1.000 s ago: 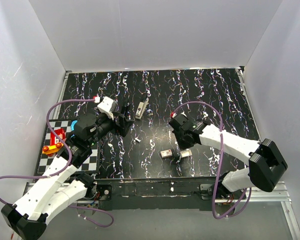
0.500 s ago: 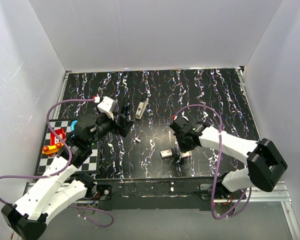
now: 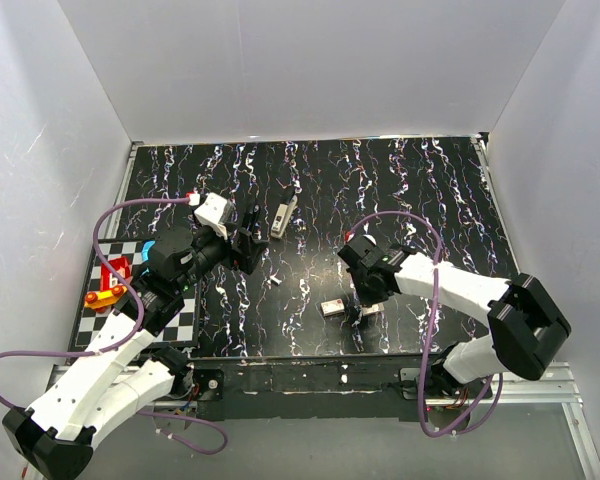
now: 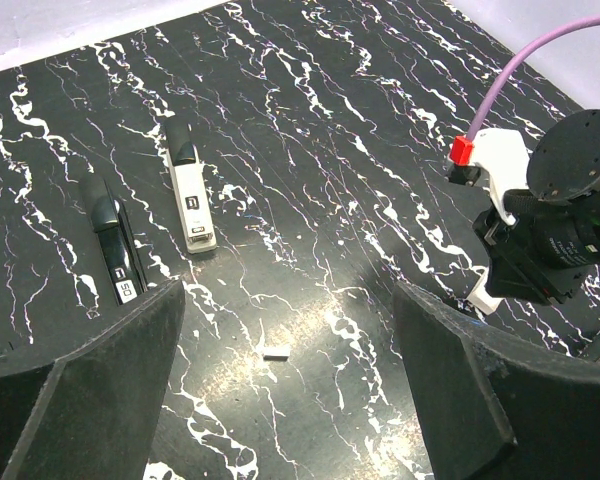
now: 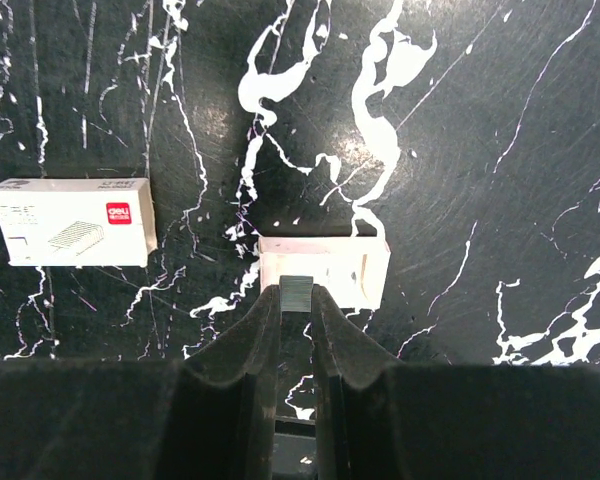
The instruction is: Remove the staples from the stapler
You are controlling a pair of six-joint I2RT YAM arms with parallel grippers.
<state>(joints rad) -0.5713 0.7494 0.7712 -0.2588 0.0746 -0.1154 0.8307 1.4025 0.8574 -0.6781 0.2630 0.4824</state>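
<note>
Two arms are working well apart. The left gripper (image 4: pixel 290 300) is hanging wide open just short of the stapler (image 4: pixel 188 200), which is lying on the table (image 4: pixel 380 100) at its 11 o'clock, long axis running 12 to 6, far nearer this arm than the right. The right gripper (image 5: pixel 296 312) is pinching a staple strip (image 5: pixel 296 290) over a pale tray (image 5: pixel 325 262); only its own wrist view is showing that grip, since overhead the arm is hiding it.
</note>
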